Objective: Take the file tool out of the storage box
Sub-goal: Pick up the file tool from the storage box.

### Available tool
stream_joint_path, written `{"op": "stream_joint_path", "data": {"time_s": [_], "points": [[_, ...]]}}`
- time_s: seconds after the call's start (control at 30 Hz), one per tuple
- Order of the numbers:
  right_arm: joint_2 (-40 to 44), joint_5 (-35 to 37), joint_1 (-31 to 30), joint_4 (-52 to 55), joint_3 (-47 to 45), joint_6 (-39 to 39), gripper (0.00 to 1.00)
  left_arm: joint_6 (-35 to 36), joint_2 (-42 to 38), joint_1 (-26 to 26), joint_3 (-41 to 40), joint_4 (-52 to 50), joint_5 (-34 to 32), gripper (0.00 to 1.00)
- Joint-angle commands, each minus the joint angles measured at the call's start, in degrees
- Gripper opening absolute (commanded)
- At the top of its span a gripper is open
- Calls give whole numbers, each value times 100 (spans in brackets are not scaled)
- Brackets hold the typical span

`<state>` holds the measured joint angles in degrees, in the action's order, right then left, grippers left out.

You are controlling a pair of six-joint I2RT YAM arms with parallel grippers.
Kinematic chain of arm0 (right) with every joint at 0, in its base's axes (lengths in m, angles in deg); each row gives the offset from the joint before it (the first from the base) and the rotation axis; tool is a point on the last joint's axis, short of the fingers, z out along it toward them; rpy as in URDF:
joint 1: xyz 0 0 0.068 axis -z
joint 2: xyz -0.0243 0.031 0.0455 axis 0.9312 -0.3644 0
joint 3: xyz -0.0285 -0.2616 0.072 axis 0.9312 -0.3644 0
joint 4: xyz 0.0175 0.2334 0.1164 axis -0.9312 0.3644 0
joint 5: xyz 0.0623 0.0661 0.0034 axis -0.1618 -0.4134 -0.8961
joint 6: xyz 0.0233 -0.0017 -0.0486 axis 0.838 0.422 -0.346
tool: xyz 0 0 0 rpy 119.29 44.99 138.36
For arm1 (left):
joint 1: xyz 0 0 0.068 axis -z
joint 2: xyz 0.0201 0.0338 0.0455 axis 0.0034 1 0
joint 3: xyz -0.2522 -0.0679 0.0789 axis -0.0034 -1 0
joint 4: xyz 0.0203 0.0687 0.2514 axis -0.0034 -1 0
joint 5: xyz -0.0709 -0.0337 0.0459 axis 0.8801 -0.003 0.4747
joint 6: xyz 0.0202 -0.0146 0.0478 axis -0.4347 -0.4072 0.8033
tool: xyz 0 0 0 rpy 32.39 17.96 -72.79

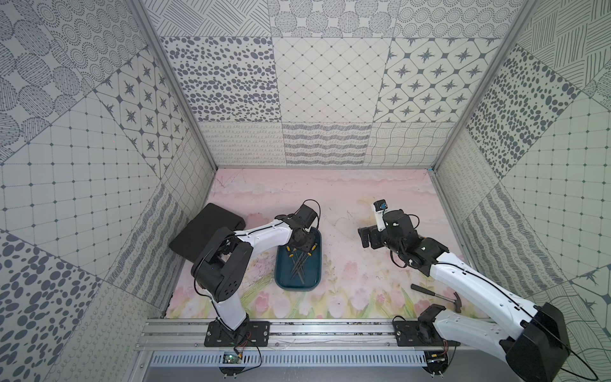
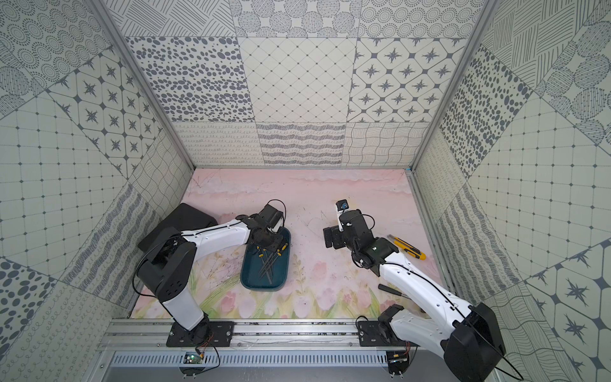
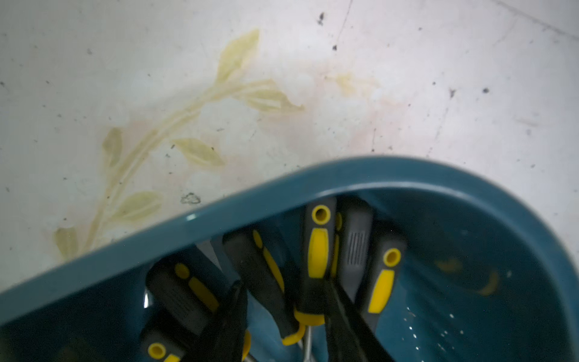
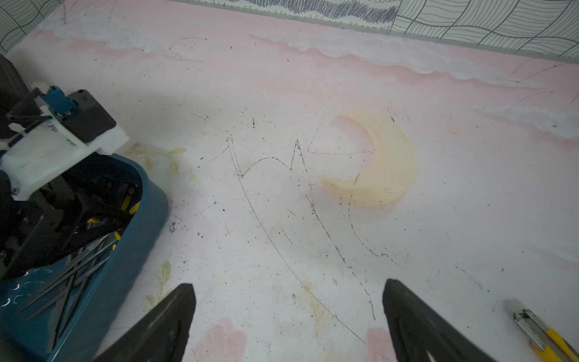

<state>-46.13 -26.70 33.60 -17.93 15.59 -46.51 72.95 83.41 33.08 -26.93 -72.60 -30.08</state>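
Observation:
The storage box [image 1: 284, 281] [image 2: 248, 281] is a dark teal tray left of the table's middle, and several file tools [image 1: 299, 266] with black-and-yellow handles lie crossed in it. My left gripper [image 1: 302, 246] [image 3: 283, 282] reaches down into the tray's far end. In the left wrist view its dark fingers [image 3: 232, 310] straddle two file handles [image 3: 318, 260]. The jaws stand narrowed, with a strip of teal floor showing beside one finger. My right gripper [image 1: 363, 236] [image 4: 288, 288] hovers open over bare mat to the right of the tray [image 4: 138, 250], holding nothing.
A flat black board [image 1: 205, 234] leans at the left wall behind the left arm. A hammer [image 1: 439, 296] lies near the front right, partly under the right arm. A yellow utility knife [image 2: 408, 248] [image 4: 545, 335] lies by the right wall.

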Motion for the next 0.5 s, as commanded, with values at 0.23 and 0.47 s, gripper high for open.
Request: {"op": "stream_joint_path", "data": {"time_s": [0.23,0.47], "points": [[10,94,-54,-83,-37,2,98,251,141,73,290,196,-28,38],[42,105,-61,-88,-45,2,98,158,147,70,282,202,-326,37]]}}
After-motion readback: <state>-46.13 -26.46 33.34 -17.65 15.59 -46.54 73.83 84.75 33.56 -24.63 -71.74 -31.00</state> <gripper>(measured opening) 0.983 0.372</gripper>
